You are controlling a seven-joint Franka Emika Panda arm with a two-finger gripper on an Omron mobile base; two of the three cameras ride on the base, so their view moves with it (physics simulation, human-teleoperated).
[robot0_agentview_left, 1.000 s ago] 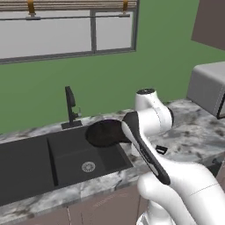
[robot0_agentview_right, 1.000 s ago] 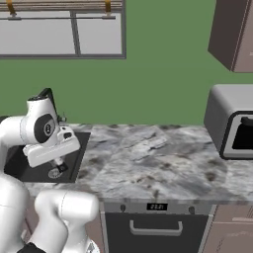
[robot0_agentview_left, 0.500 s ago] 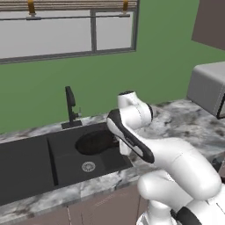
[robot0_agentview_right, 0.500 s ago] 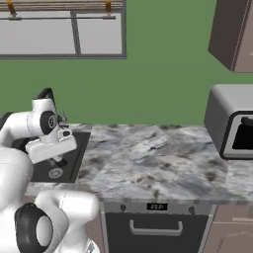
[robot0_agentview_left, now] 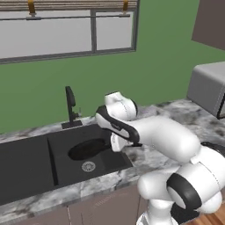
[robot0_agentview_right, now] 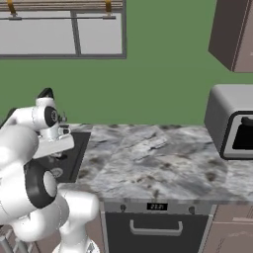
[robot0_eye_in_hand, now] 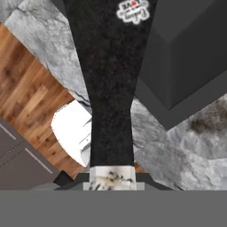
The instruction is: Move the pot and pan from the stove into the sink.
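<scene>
Pincer (robot0_eye_in_hand: 111,175), clamped on the pan (robot0_agentview_left: 89,148) handle, has swung leftward, so the pan now hangs over the sink (robot0_agentview_left: 30,162), near the drain's twelve o'clock, nearly ready for release.

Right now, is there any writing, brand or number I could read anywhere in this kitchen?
None can be read.
Small lit display on the oven front: too blurred to read.
Red and white sticker on the pan handle, hand view: too small to read.
</scene>
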